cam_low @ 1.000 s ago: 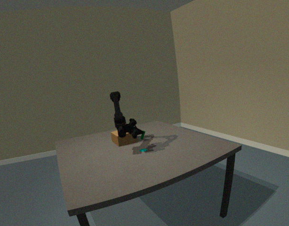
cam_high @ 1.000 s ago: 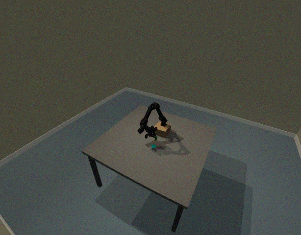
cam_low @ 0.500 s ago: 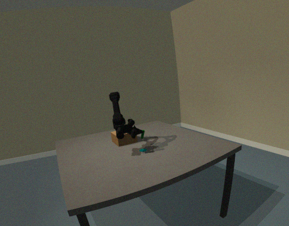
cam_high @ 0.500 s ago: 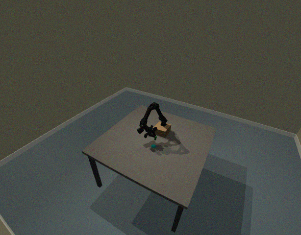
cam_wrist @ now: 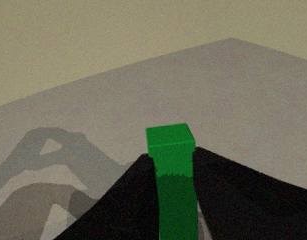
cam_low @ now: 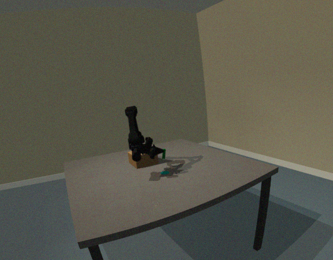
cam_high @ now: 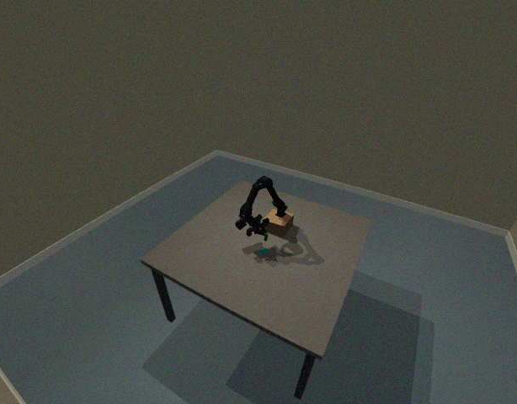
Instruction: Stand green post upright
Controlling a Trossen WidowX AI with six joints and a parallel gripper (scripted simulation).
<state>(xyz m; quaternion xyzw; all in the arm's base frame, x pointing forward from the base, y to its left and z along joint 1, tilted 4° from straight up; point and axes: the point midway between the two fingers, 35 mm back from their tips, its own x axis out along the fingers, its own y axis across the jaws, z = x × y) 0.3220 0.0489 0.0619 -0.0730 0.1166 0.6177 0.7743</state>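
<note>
Tool (cam_high: 265,233) (cam_low: 162,151) (cam_wrist: 171,162): one, black, closed on the green post near its upper end.
Green post (cam_high: 265,236) (cam_low: 164,154) (cam_wrist: 175,165): one, near upright, held in the air.
Cyan circle (cam_high: 263,251) (cam_low: 164,173): one, flat on the worktop (cam_high: 267,291) (cam_low: 149,195), at six o'clock from the post in top and exterior views.
Tan block (cam_high: 277,227) (cam_low: 145,162): one, under the arm's foot, at one o'clock from the circle, top view.
</note>
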